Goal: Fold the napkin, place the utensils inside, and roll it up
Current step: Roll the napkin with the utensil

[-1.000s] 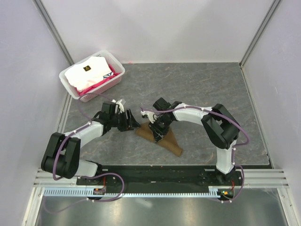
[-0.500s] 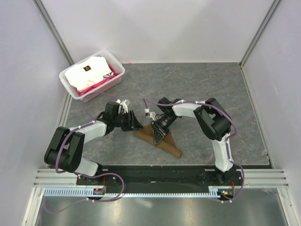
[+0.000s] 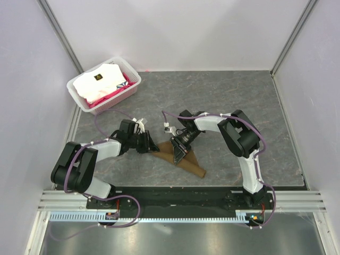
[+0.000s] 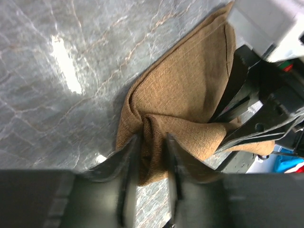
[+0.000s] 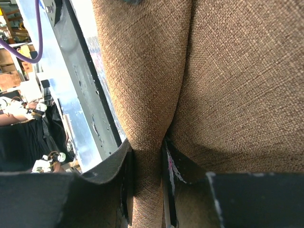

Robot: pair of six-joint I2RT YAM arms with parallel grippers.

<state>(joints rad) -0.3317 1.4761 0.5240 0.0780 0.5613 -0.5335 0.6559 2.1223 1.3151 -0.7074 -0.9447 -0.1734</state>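
Left hand [image 4: 151, 164] narrow, pinched on a bunched fold of the napkin [image 3: 194, 163]. Right hand [image 5: 148, 171] narrow too, clamped on a ridge of the same cloth. Both sit low centre of the top view, fingertips near each other.

Tabletop [image 3: 228, 101]: grey marbled, mostly bare in the upper right. The napkin is a brown wedge in the lower centre, folded and crumpled, running from the left hand down to the lower right. Utensils not visible in any view; cannot tell whether they are inside the cloth.

Step, as I judge it: gathering or rolling the folded cloth.
- Both grips are on loose ridges, so the fabric could slip or pull unevenly; better to move the two hands together and in the same direction.
- Stay low to the tabletop so layers don't unfold.
- Hands are close, with collision risk at the fingertips.
- If utensils are inside, keep the roll tight so nothing slides out of an open end.

Basket [image 3: 118, 97], upper left: holds a white cloth [image 3: 98, 87] with a small dark tag [image 3: 97, 77]; its mark is too small to read. No other writing or brand is legible.
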